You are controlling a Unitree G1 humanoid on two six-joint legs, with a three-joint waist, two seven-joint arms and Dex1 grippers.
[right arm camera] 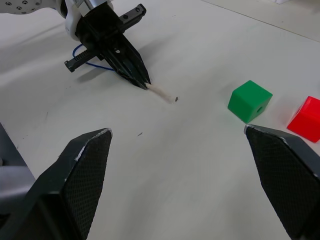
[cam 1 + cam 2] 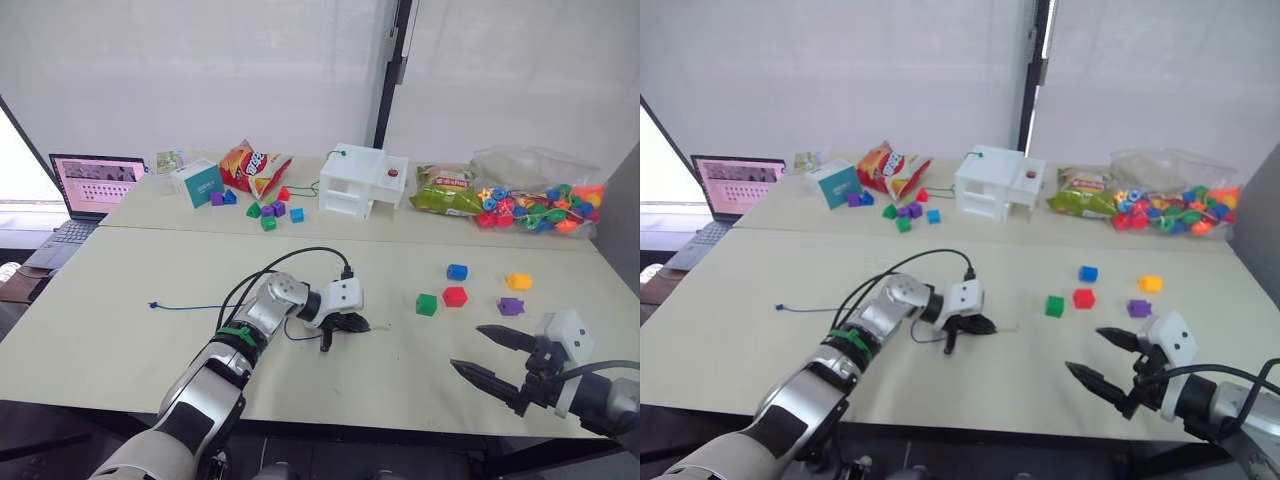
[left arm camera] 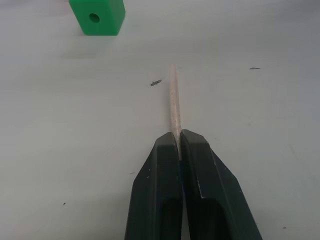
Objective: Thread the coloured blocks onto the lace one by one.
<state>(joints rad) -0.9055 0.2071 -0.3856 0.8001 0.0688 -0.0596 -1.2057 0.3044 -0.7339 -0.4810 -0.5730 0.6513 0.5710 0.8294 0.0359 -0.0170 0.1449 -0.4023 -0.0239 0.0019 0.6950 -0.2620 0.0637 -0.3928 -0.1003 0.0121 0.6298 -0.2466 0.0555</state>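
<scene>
- The lace (image 2: 215, 309) lies on the surface; its dark-blue length trails away behind the left hand (image 2: 352, 323) to a small knot, with a loop just by the hand.
- The left hand is pressed together, pinching the lace's pale tip (image 3: 174, 97), which sticks out ahead of the fingers, low over the surface and aimed toward the blocks.
- No block sits on the lace, so by my reading nothing is threaded yet: all five are left to do.
- The green block (image 2: 426, 304) is nearest, ahead of the tip and apart from it; the left wrist view shows its hole facing the hand.
- The red block (image 2: 455, 296) is just beside the green, on its far side from the left hand; the blue block (image 2: 457, 271), yellow block (image 2: 519, 281) and purple block (image 2: 510, 306) lie beyond, all loose and apart.
- The right hand (image 2: 488, 355) hovers with fingers spread wide, holding nothing, the blocks ahead of it and near.
- Likely next: the right hand must grasp and steady a block so the tip can enter its hole.
- Nothing lies between tip and green block.
- Well beyond both hands: a second scatter of small blocks (image 2: 270, 210), a chip bag (image 2: 252, 168), a white box (image 2: 362, 180), a bag of beads (image 2: 540, 205), and a laptop (image 2: 90, 190). None is in the way.
</scene>
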